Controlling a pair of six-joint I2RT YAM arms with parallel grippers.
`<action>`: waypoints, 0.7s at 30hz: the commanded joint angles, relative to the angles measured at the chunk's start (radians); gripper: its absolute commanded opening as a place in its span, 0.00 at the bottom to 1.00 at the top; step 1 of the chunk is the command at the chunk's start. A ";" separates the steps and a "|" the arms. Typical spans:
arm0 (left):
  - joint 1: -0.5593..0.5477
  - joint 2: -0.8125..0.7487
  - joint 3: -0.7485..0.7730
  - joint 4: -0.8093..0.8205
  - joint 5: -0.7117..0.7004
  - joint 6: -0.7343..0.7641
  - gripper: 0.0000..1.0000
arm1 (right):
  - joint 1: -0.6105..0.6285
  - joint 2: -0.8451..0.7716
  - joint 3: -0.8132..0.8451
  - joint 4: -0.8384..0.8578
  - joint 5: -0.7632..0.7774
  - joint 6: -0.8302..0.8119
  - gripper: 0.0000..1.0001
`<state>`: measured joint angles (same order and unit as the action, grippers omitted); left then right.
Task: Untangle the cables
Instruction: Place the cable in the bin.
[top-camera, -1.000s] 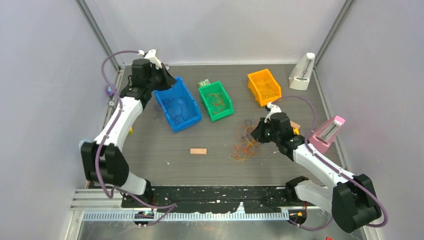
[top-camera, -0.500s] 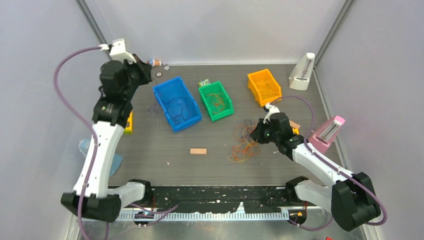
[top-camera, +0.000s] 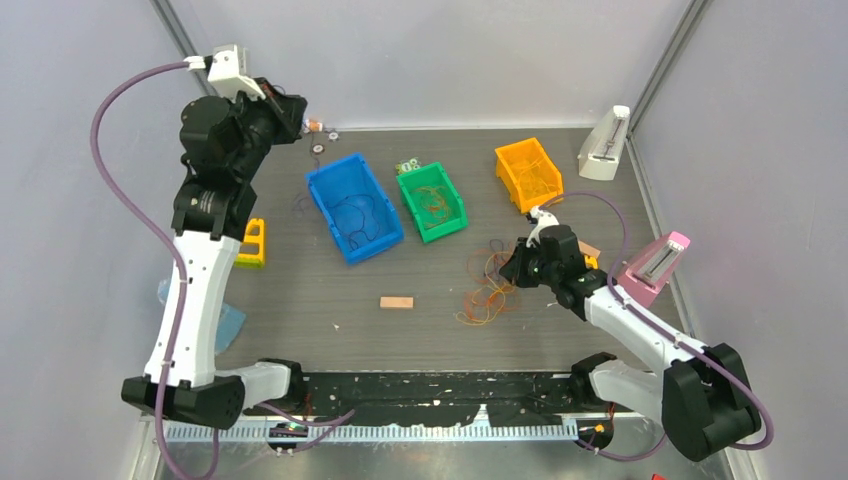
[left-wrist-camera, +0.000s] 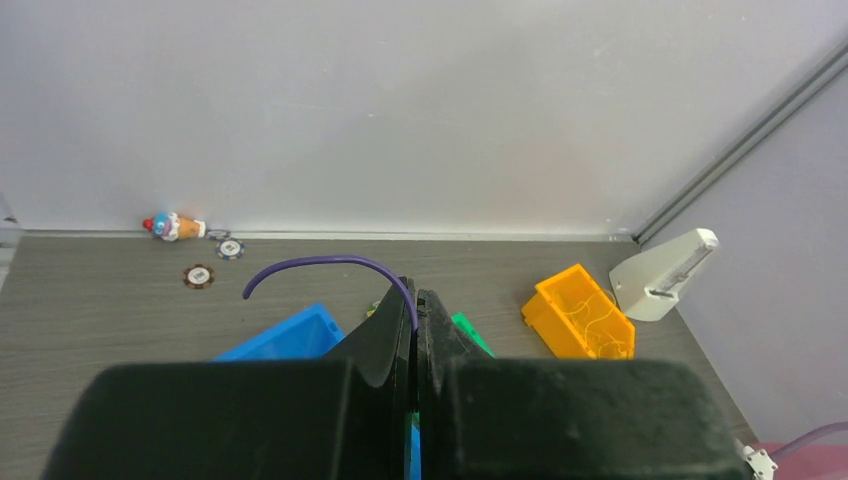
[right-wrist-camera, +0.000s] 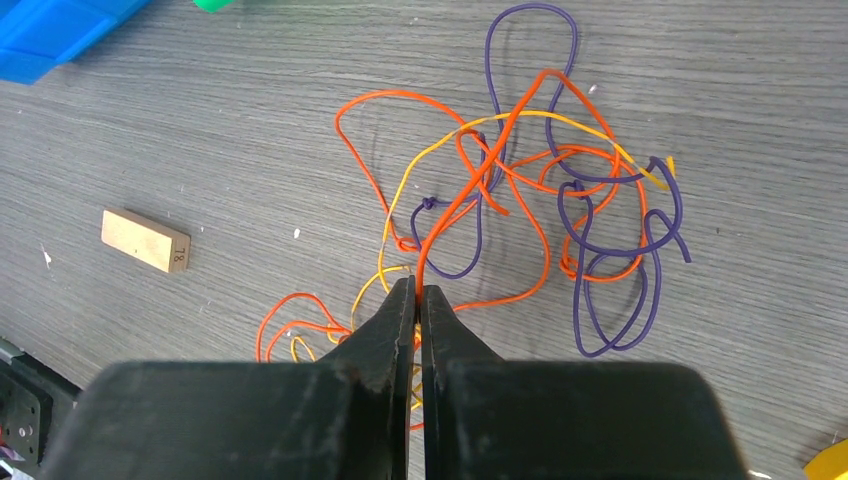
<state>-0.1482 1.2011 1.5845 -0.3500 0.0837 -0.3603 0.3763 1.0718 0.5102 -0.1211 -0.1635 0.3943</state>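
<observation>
So the cables (right-wrist-camera: 520, 215) are sitting as a loose orange, yellow and purple snarl on the bench (top-camera: 330, 290), right of centre and near the front. The right end effector (right-wrist-camera: 416, 292) is pinched shut on one orange strand right where it leaves the pile, which I'd guess is to anchor or pull that one wire free of the loops.

Meanwhile the left end effector (left-wrist-camera: 415, 312) is way up by the back-left corner, also clamped, with a single purple strand (left-wrist-camera: 320, 268) arcing out of its tips. Looks to me like it's headed for the blue bin (top-camera: 352, 208) below it, which already has dark wire in it. The green bin (top-camera: 432, 201) and orange bin (top-camera: 528, 173) hold wire too.

Room-wise, there's open bench left of the tangle apart from a little wooden block (right-wrist-camera: 146, 240). The right side is tighter, with the pink metronome (top-camera: 655, 265) close by.
</observation>
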 joint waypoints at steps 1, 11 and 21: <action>0.006 0.034 0.068 0.028 0.073 -0.016 0.00 | 0.001 -0.046 0.009 0.009 -0.001 -0.013 0.05; 0.006 0.137 -0.031 0.111 0.125 -0.070 0.00 | 0.001 -0.068 0.005 -0.003 0.002 -0.016 0.05; 0.006 0.345 -0.309 0.185 0.105 -0.103 0.00 | 0.005 -0.016 0.034 -0.021 -0.069 -0.046 0.05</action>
<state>-0.1482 1.4551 1.2976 -0.1917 0.2020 -0.4549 0.3763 1.0241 0.5106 -0.1455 -0.1738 0.3866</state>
